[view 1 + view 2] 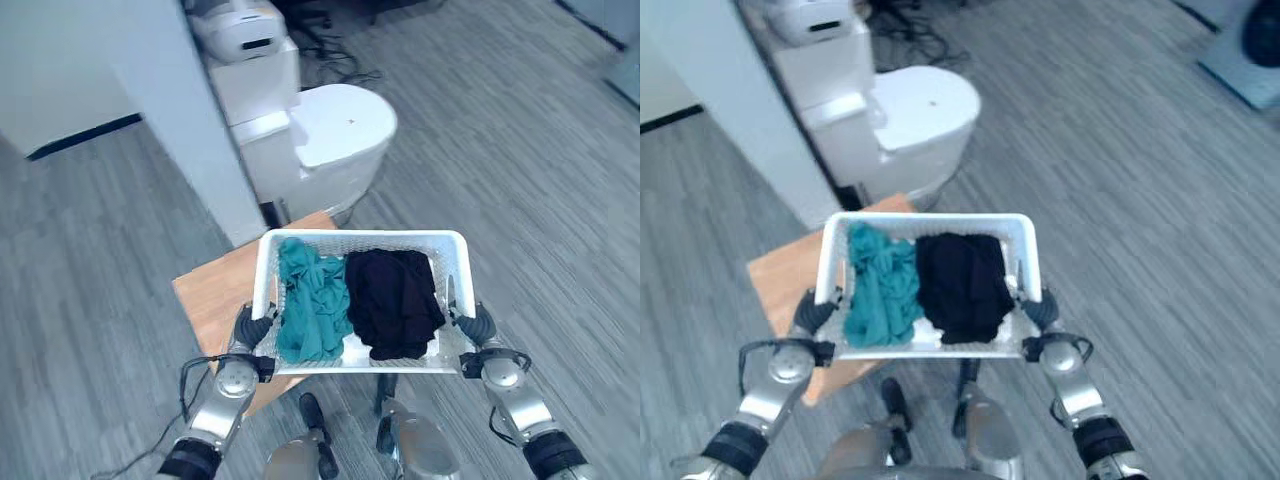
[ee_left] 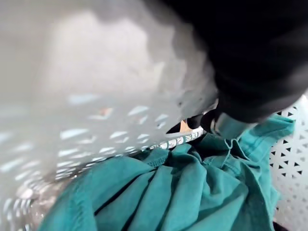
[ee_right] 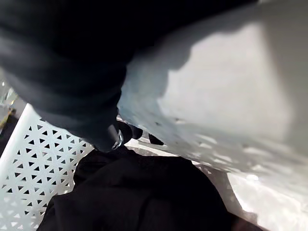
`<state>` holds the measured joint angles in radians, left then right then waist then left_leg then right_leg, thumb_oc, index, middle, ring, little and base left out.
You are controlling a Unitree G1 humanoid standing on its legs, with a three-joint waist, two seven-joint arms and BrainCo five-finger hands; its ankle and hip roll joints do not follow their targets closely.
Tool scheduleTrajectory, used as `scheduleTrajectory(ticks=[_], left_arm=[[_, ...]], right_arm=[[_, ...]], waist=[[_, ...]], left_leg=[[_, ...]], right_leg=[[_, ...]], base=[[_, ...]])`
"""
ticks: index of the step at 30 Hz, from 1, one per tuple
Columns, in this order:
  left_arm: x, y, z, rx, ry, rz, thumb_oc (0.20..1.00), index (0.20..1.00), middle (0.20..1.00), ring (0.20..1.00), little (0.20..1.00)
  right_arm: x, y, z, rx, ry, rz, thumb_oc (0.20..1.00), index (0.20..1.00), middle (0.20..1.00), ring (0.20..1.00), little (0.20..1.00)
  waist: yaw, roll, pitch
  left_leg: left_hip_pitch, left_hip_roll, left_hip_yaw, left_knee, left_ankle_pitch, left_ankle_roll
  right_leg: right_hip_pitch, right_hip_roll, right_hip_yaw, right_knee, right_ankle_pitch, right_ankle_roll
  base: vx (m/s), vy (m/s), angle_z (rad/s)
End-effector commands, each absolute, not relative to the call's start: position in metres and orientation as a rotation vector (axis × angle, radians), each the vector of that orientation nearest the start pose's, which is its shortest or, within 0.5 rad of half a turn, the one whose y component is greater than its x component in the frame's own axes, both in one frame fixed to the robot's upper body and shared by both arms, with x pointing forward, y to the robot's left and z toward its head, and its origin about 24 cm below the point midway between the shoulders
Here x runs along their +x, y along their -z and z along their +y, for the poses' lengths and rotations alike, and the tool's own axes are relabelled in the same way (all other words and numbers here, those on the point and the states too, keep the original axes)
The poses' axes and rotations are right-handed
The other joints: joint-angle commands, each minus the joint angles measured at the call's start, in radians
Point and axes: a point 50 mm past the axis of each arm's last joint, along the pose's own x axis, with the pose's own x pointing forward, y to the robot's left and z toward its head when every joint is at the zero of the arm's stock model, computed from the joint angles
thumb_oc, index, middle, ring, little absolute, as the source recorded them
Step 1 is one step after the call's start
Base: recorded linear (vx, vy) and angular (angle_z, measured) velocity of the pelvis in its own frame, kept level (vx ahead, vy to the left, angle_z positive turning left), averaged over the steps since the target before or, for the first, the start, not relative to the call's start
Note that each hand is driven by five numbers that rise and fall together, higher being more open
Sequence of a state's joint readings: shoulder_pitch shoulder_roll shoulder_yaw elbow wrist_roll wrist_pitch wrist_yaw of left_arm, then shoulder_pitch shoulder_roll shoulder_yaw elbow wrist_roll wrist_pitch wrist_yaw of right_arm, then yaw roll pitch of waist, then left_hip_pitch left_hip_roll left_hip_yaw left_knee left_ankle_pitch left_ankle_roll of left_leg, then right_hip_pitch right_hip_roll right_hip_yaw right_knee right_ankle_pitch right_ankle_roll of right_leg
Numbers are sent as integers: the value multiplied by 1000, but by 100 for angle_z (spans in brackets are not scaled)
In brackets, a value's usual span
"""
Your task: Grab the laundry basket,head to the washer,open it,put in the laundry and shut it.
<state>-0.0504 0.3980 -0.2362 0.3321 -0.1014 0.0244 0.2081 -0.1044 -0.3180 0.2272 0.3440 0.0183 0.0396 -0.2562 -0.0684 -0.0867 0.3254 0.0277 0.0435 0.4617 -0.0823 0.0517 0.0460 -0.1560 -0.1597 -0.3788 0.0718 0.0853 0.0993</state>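
A white laundry basket (image 1: 360, 237) is held between both hands, above the near corner of a low wooden table (image 1: 215, 285). In it a teal garment (image 1: 310, 300) lies on the left and a black garment (image 1: 393, 300) on the right. My left hand (image 1: 252, 328) grips the basket's left wall, and in the left wrist view its dark fingertips (image 2: 195, 120) hook over the rim above the teal garment (image 2: 168, 187). My right hand (image 1: 478, 325) grips the right wall, its fingertips (image 3: 129, 132) curled over the rim above the black garment (image 3: 139, 192).
A white toilet-shaped unit (image 1: 330, 130) stands straight ahead beyond the table, next to a grey partition wall (image 1: 190, 120). Grey plank floor (image 1: 520, 180) spreads to the right. Cables (image 1: 340, 50) lie on the floor behind the white unit.
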Motion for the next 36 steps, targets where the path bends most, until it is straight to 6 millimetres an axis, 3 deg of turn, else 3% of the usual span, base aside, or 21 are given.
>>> scheduleTrajectory(ticks=[1, 3, 4, 5, 9, 12, 13, 14, 15, 16, 17, 18, 19, 21, 23, 26, 29, 32, 36], left_arm=[[254, -9, 176, 245, 72, 119, 200, 200, 200, 200, 200], [253, -8, 179, 229, 57, 127, 200, 200, 200, 200, 200], [252, -7, 179, 224, 54, 136, 200, 200, 200, 200, 200], [247, 0, 179, 205, 50, 166, 200, 200, 200, 200, 200], [246, 5, 176, 181, 47, 187, 200, 200, 200, 200, 200], [245, 5, 172, 167, 49, 184, 200, 200, 200, 200, 200], [244, 4, 170, 150, 41, 177, 200, 200, 200, 200, 200], [243, 5, 169, 142, 39, 178, 200, 200, 200, 200, 200], [237, 11, 166, 139, 50, 200, 200, 200, 200, 200, 200], [237, 11, 166, 139, 50, 200, 200, 200, 200, 200, 200], [237, 11, 166, 141, 52, 204, 200, 200, 200, 200, 200], [237, 12, 164, 145, 60, 210, 200, 200, 200, 200, 200], [237, 12, 164, 145, 60, 210, 200, 200, 200, 200, 200], [237, 13, 164, 160, 67, 213, 200, 200, 200, 200, 200], [236, 15, 165, 179, 71, 223, 200, 200, 200, 200, 200], [234, 15, 169, 191, 73, 229, 200, 200, 200, 200, 200], [234, 10, 178, 213, 59, 212, 200, 200, 200, 200, 200], [231, 8, 189, 226, 29, 208, 200, 200, 200, 200, 200], [225, 7, 195, 220, 17, 211, 200, 200, 200, 200, 200]], right_arm=[[266, -21, -172, -285, -46, 51, 200, 200, 200, 200, 200], [266, -23, -168, -276, -59, 38, 200, 200, 200, 200, 200], [265, -24, -166, -287, -72, 35, 200, 200, 200, 200, 200], [260, -21, -167, -287, -75, 49, 200, 200, 200, 200, 200], [252, -20, -174, -283, -54, 59, 200, 200, 200, 200, 200], [253, -24, -178, -302, -53, 47, 200, 200, 200, 200, 200], [254, -24, -179, -307, -54, 49, 200, 200, 200, 200, 200], [254, -25, -178, -301, -64, 50, 200, 200, 200, 200, 200], [248, -19, -180, -290, -72, 77, 200, 200, 200, 200, 200], [248, -19, -180, -290, -72, 77, 200, 200, 200, 200, 200], [247, -18, -182, -290, -68, 81, 200, 200, 200, 200, 200], [245, -16, -185, -280, -53, 89, 200, 200, 200, 200, 200], [245, -16, -185, -280, -53, 89, 200, 200, 200, 200, 200], [245, -17, -188, -274, -35, 89, 200, 200, 200, 200, 200], [244, -15, -189, -266, -30, 93, 200, 200, 200, 200, 200], [242, -15, -188, -250, -29, 96, 200, 200, 200, 200, 200], [245, -18, -182, -233, -48, 77, 200, 200, 200, 200, 200], [247, -18, -178, -231, -69, 76, 200, 200, 200, 200, 200], [250, -24, -176, -219, -88, 55, 200, 200, 200, 200, 200]], waist=[[20, 45, -106], [32, 53, -125], [30, 46, -137], [25, 33, -156], [-2, 29, -157], [-9, 34, -147], [-1, 43, -143], [10, 42, -139], [32, 44, -144], [32, 44, -145], [37, 49, -141], [44, 61, -137], [44, 61, -137], [52, 71, -126], [50, 82, -128], [46, 84, -141], [55, 78, -130], [63, 74, -116], [52, 83, -117]], left_leg=[[39, 0, -105, 80, -153, -39], [42, 22, -29, 82, -149, -40], [46, 22, -3, 87, -153, -43], [51, 29, 33, 116, -158, -50], [39, 92, 79, 246, -186, -78], [16, 127, 59, 369, -199, -87], [-17, 106, -41, 418, -164, -95], [-54, 69, -105, 427, -154, -78], [-107, -23, -252, 371, -194, -64], [-107, -23, -252, 370, -193, -64], [-134, -50, -296, 356, -185, -63], [-166, -79, -350, 303, -143, -72], [-166, -79, -350, 302, -143, -72], [-215, -89, -357, 280, -92, -81], [-184, -79, -344, 232, -88, -76], [-140, -82, -334, 204, -104, -56], [-89, -69, -284, 206, -144, -30], [-45, -57, -223, 218, -183, -9], [35, -54, -184, 182, -224, -5]], right_leg=[[23, 15, 10, 133, -133, 47], [61, -30, -89, 195, -160, 39], [92, -29, -85, 161, -165, 43], [123, 3, -28, 91, -166, 42], [137, 38, 32, 27, -163, 23], [159, 62, 70, -4, -176, 0], [172, 84, 121, -32, -180, -10], [169, 92, 154, -49, -159, -23], [184, 101, 234, -68, -156, -20], [183, 101, 234, -68, -156, -20], [191, 108, 254, -68, -158, -22], [203, 125, 282, -69, -166, -26], [203, 125, 283, -69, -166, -26], [217, 142, 309, -64, -178, -32], [229, 160, 327, -61, -198, -35], [239, 158, 342, -25, -225, -26], [182, 145, 349, 144, -250, 7], [89, 114, 317, 259, -214, 61], [-22, 82, 228, 172, -151, 43]], base=[[-28, 2, -124], [-45, -56, -116], [101, -203, -185], [110, -191, -171], [112, -245, -107], [119, -126, -62], [74, -94, -101], [266, -104, -245], [174, -51, -227], [262, -15, -178], [175, 21, -65], [175, 21, -64], [163, 33, -88], [120, 37, -47], [160, 77, -34], [200, 119, -57], [140, 108, -37], [95, 46, -100], [225, -17, -74]])
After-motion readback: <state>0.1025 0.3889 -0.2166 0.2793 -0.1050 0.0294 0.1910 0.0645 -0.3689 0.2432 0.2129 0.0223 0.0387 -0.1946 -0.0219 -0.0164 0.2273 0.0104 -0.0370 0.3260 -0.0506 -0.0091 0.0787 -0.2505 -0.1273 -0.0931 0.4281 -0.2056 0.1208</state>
